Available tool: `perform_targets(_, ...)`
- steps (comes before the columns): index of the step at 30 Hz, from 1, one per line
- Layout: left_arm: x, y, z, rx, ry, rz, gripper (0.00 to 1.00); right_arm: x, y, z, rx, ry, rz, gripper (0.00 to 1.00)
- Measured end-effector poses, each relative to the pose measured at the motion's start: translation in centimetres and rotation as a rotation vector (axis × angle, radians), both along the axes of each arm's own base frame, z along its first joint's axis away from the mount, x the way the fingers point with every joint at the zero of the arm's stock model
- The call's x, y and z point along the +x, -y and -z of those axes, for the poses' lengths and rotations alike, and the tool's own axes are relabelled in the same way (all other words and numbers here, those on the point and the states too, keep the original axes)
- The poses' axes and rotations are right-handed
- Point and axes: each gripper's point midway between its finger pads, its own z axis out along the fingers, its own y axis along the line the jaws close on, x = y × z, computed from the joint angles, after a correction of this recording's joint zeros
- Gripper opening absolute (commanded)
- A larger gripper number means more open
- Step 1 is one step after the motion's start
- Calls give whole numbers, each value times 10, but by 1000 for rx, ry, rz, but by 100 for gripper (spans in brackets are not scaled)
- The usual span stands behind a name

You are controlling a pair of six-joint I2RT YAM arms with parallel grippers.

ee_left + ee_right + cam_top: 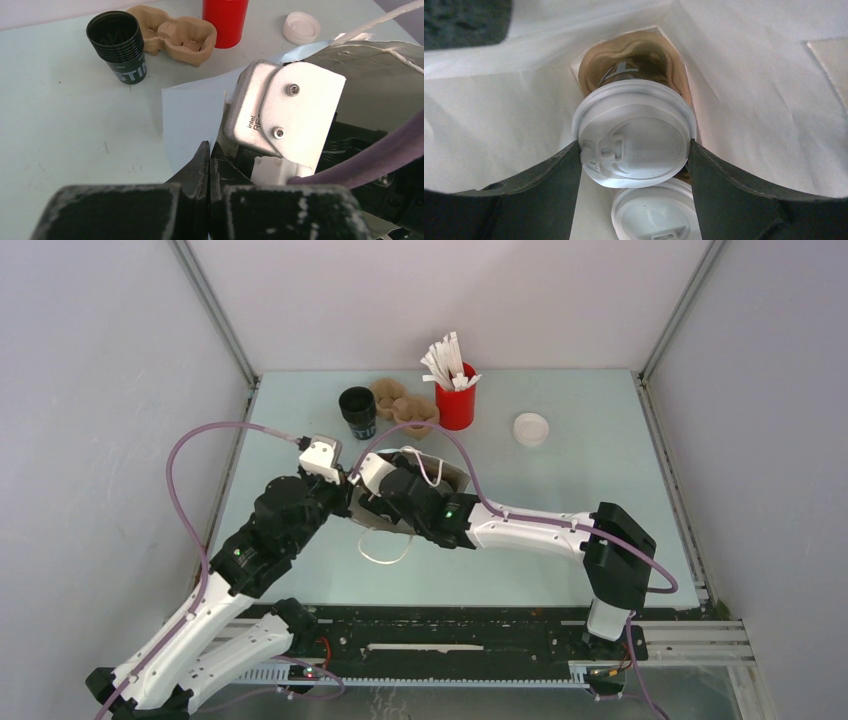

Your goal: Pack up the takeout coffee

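Nearest the arm bases, a loose cord handle [385, 552] of the white paper bag [192, 115] curls on the pale desk [600, 490]. Just past it both arms meet at the bag's open mouth. The left end effector [209, 152] sits at the bag's left rim with its fingers pressed together, and the paper's edge runs right into their tips, so it appears pinched on the bag. The right arm reaches in from the right, its silver wrist camera housing [280, 112] filling the mouth in the left wrist view. Inside the bag, the right end effector [634, 152] is clamped on the takeout coffee [636, 127], with one dark finger flush against each side of its round white lid. That cup stands upright in a brown pulp tray [596, 65] at the bottom of the bag, with white paper walls all around. A second lidded cup [654, 217] sits just beside it on the nearer side, and its lid is partly cut off by the picture's edge. Farther back on the desk, well apart from the bag, a stack of lidless black cups [357, 410] stands at the left. One empty pulp carrier lies beside it, and a red holder [456, 405] full of white sticks [445, 360] follows. A loose white lid [531, 429] lies alone to the right.
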Motion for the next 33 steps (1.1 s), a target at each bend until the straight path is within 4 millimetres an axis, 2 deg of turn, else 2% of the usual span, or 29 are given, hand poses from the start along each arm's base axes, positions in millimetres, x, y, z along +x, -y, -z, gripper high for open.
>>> perform_targets(6,-2,1,3,-28,-11,-1,0,-2,1,3,-8,-6,-5,51)
perform_targets(13,-7,4,24,-44,-39,20,0,-11,6,22,-42,-46,-40,50)
perform_targets(17,-11,3,30,-44,-39,31,0,-14,7,26,-49,-75,-65,50)
perform_targets(23,-27,15,46,-39,-60,131,0,-16,8,25,-34,-107,-90,50)
perform_targets(26,-35,13,58,-22,-86,149,0,-7,15,20,-17,-104,-62,49)
perform_targets(33,-40,12,61,-26,-87,159,0,-3,18,16,-35,-82,-43,49)
